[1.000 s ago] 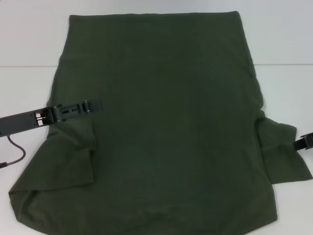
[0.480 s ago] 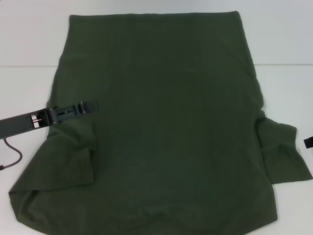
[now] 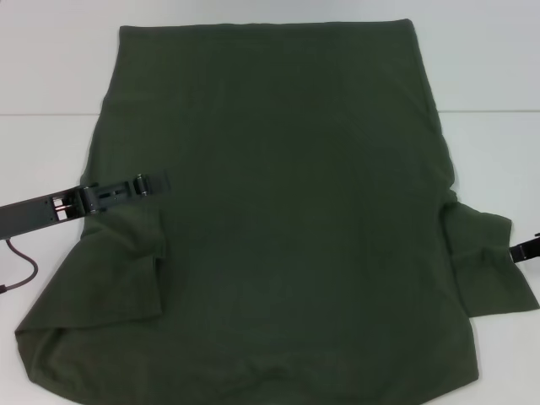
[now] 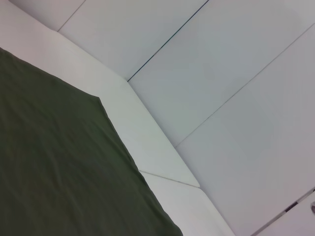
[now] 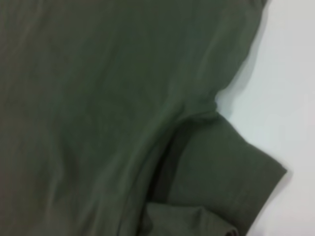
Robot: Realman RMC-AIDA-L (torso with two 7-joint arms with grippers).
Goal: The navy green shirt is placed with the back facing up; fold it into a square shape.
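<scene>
the navy green shirt point(image 3: 278, 219) lies spread flat across a white table point(image 3: 51, 76), covering most of the surface from the far edge down to the near edge. its far end forms a straight hem running close to the table's far edge, while the near end bunches in soft folds toward the near left corner. on the shirt's left side, a sleeve is folded inward over the body, its edge running down beside a crease. on the right side, the other sleeve point(image 3: 489, 261) sticks out toward the table's right edge, partly rumpled.

the left gripper point(image 3: 150, 184) reaches in from the table's left edge and lies low over the shirt's left side, just above the folded sleeve; its fingers sit wide apart, with no cloth visibly between them. the right gripper point(image 3: 530, 247) shows only as a dark tip at the table's right edge, touching or just beside the outstretched sleeve; whether its fingers are apart or together cannot be told.
</scene>
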